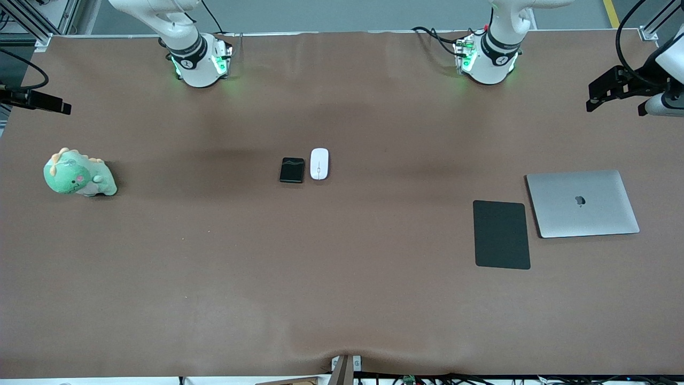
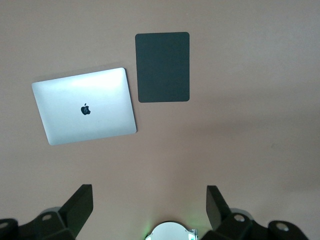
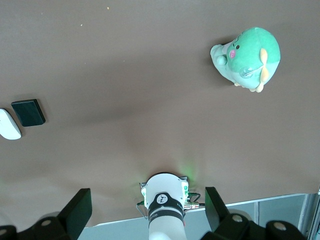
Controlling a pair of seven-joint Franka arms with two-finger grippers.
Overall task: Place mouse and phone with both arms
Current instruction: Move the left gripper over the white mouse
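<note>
The white mouse [image 1: 319, 163] and the black phone [image 1: 292, 170] lie side by side at the middle of the table, the phone toward the right arm's end. Both also show in the right wrist view, the phone [image 3: 28, 112] and the mouse [image 3: 9, 124] at the frame's edge. My left gripper [image 2: 149, 206] is open and empty, held high over the left arm's end of the table [image 1: 614, 99]. My right gripper [image 3: 147, 207] is open and empty, held high over the right arm's end, with its own base below it.
A closed silver laptop [image 1: 582, 203] and a flat matte black pad [image 1: 501, 234] lie at the left arm's end; both show in the left wrist view, laptop [image 2: 85, 106] and pad [image 2: 163, 67]. A green plush dinosaur [image 1: 77, 174] sits at the right arm's end.
</note>
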